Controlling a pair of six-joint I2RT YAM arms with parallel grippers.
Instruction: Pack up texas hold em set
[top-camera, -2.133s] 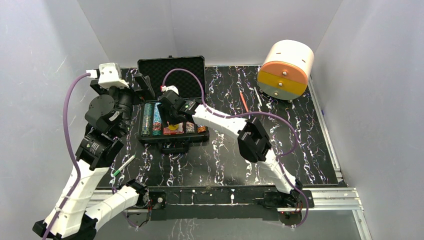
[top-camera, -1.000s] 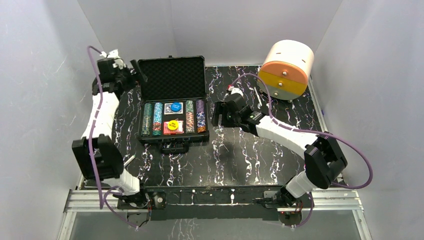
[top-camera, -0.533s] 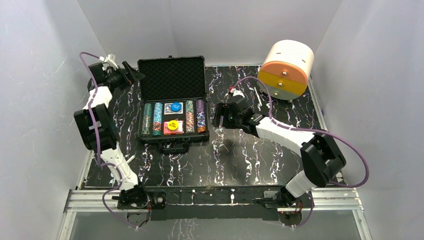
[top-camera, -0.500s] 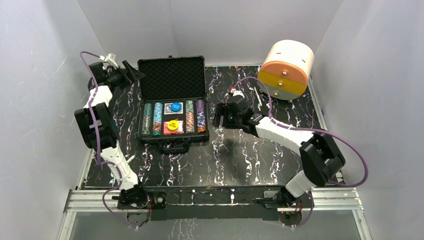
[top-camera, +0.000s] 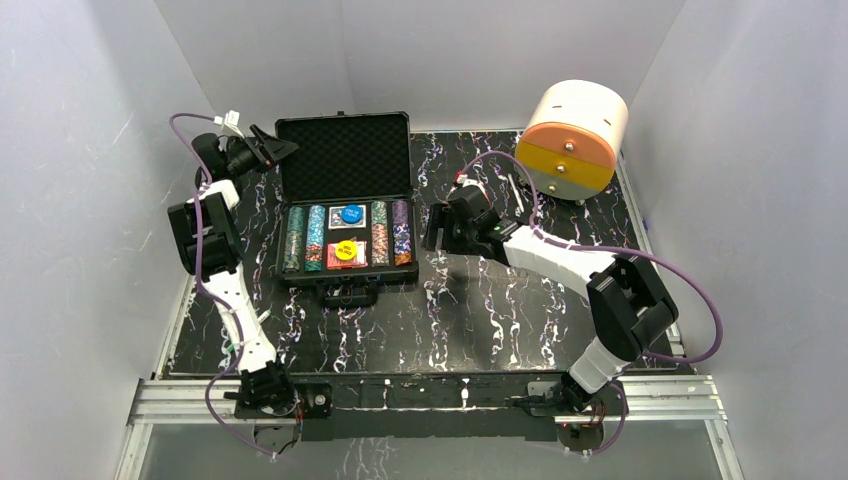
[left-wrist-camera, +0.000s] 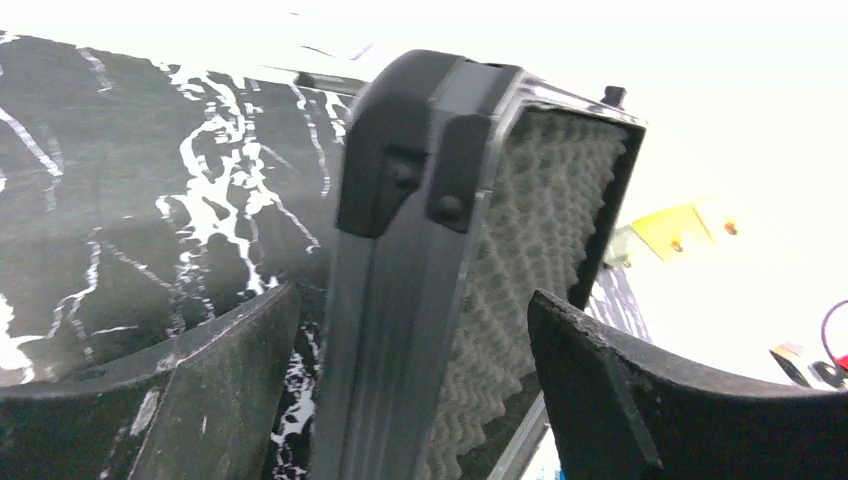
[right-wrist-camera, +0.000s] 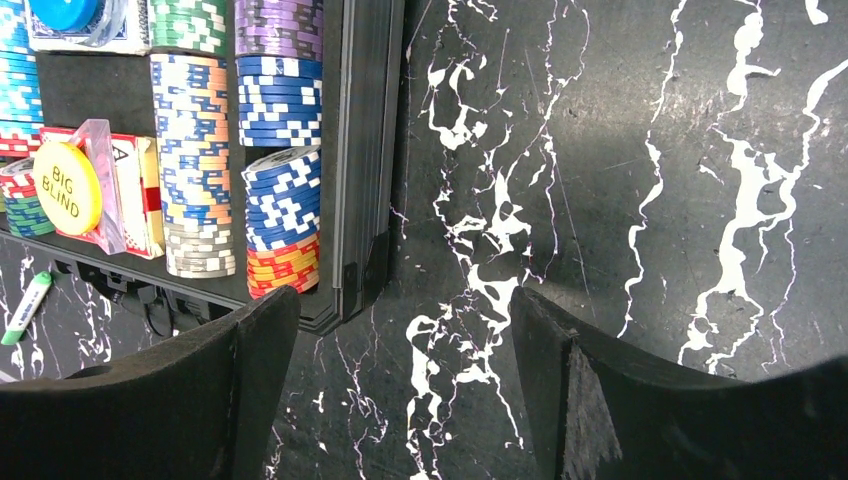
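Plain white walls (top-camera: 480, 50) on three sides; black white-veined tabletop (top-camera: 450, 320); aluminium rail (top-camera: 680, 397) along near edge.

Black counter (top-camera: 450, 330) streaked with white marble veins, closed in by plain pale walls (top-camera: 480, 60) at the back and on both sides. Along the near edge, a silver metal rail (top-camera: 450, 400). In the far right corner, a big white cylinder (top-camera: 572, 140) on its side, flat face turned forward, banded orange over yellow over grey, with three small metal knobs. Just left of it on the counter, a thin white pen (top-camera: 516, 188). Towards the left front, a white marker (right-wrist-camera: 27, 303) with a green tip, lying flat
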